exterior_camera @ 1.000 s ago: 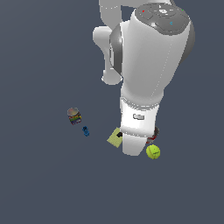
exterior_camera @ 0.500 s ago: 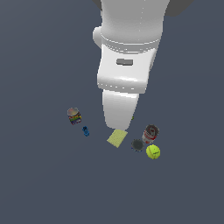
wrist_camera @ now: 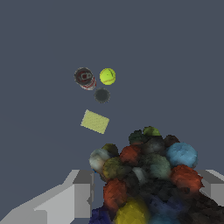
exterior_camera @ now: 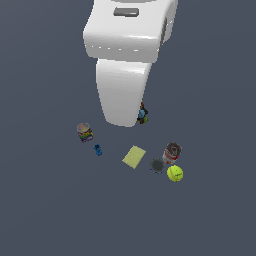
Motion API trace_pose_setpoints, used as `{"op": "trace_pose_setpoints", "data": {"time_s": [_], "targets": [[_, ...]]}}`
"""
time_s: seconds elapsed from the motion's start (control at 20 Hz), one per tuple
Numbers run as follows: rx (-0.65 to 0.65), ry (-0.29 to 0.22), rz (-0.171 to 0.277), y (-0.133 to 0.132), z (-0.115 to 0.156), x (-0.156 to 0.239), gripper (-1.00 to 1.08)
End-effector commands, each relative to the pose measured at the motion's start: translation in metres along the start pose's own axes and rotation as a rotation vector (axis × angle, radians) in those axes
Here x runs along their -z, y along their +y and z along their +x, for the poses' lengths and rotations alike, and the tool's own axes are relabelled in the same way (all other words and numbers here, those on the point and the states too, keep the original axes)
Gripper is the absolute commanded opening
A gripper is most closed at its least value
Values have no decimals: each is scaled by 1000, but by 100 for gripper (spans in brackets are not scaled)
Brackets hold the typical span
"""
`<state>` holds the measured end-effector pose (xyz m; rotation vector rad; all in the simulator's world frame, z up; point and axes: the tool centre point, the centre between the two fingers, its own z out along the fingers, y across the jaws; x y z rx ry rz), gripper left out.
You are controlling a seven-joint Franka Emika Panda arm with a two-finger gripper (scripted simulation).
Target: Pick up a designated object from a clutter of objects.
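Observation:
The designated object [wrist_camera: 146,170], a dark lump with blue, orange, yellow and black patches, fills the space between my gripper's [wrist_camera: 146,188] two grey fingers [wrist_camera: 78,192], which are shut on it. In the exterior view only a sliver of the designated object [exterior_camera: 142,115] shows beside the white arm [exterior_camera: 122,75], raised well above the surface; the gripper itself is hidden behind the arm there. The rest of the clutter of objects lies on the surface far below.
On the surface stand a rainbow-striped can [exterior_camera: 84,132], a tiny blue piece [exterior_camera: 98,149], a yellow-green flat pad [exterior_camera: 134,157], a grey disc [exterior_camera: 157,165], a red-white can [exterior_camera: 172,152] and a yellow tennis ball [exterior_camera: 175,173]. The wrist view shows the pad [wrist_camera: 95,121], disc [wrist_camera: 102,95], can [wrist_camera: 84,78] and ball [wrist_camera: 107,76].
The arm has risen from among the clutter toward the camera, carrying the dark multicoloured object up with it. The pad, disc and red-white can are uncovered and have not moved.

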<state>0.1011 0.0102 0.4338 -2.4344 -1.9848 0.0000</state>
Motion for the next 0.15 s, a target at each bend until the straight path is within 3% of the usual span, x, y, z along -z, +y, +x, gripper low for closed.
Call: {"op": "trace_pose_setpoints", "data": {"time_s": [0.0, 0.1], "targets": [[0, 0, 0, 0, -2, 5, -100], [0, 0, 0, 0, -2, 6, -100]]}}
